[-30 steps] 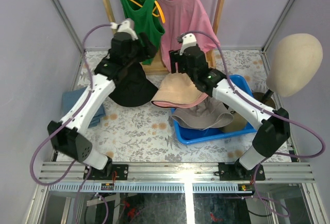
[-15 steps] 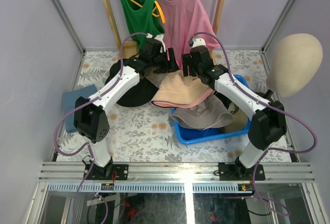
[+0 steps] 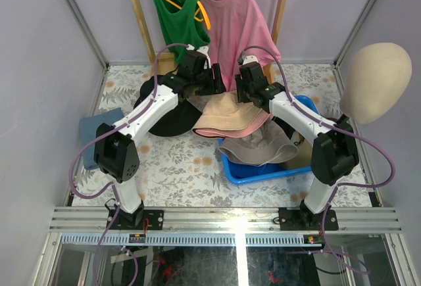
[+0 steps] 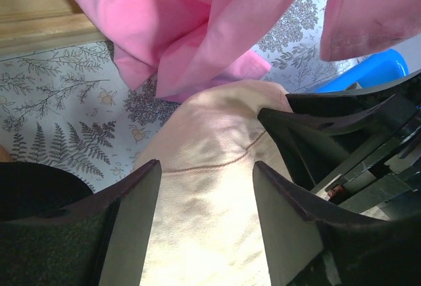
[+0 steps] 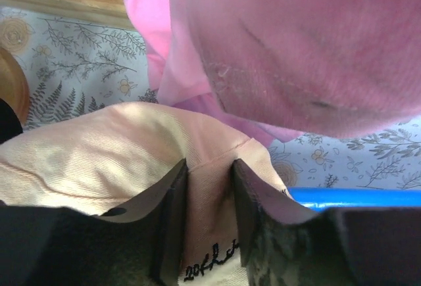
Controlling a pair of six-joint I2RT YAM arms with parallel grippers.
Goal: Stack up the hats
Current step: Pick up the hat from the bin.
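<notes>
Currently, no finished stack is visible; the hats lie in several places on the table (image 3: 177, 167).

1. At 4 o'clock, nearest the arm bases, the blue bin (image 3: 245, 174) holds the grey-taupe hat (image 3: 256, 148). A khaki cap (image 3: 304, 158) lies partly hidden beside it.
2. At 9 o'clock a blue cap (image 3: 92, 135) lies flat near the table edge, well apart from the others.
3. At centre the beige hat (image 3: 227, 118) rests crown up, with its 3 o'clock brim over the far corner of the bin and overlapping the grey-taupe hat. A pink edge shows beneath the brim; whether this is lining or a second hat cannot be told.
4. At 10 o'clock the black hat (image 3: 168, 112) lies on the table, touching the beige hat's brim.
5. Right pincer (image 5: 209, 164): the jaws stand close together with a fold of the beige hat's crown between them, not yet pinched.
6. Left pincer (image 4: 205, 167): the jaws stand apart, straddling the same crown from its 9 o'clock side, with no grip made.
7. At 12 o'clock a pink shirt (image 3: 230, 16) and a green shirt (image 3: 174, 16) hang behind both pincers. At 2 o'clock stands the mannequin head (image 3: 375, 82).

Assessment: the task is at an early stage. One hat is about to be taken up. The black hat, blue cap and khaki cap appear unplaced, so most of the stacking is left to do.
</notes>
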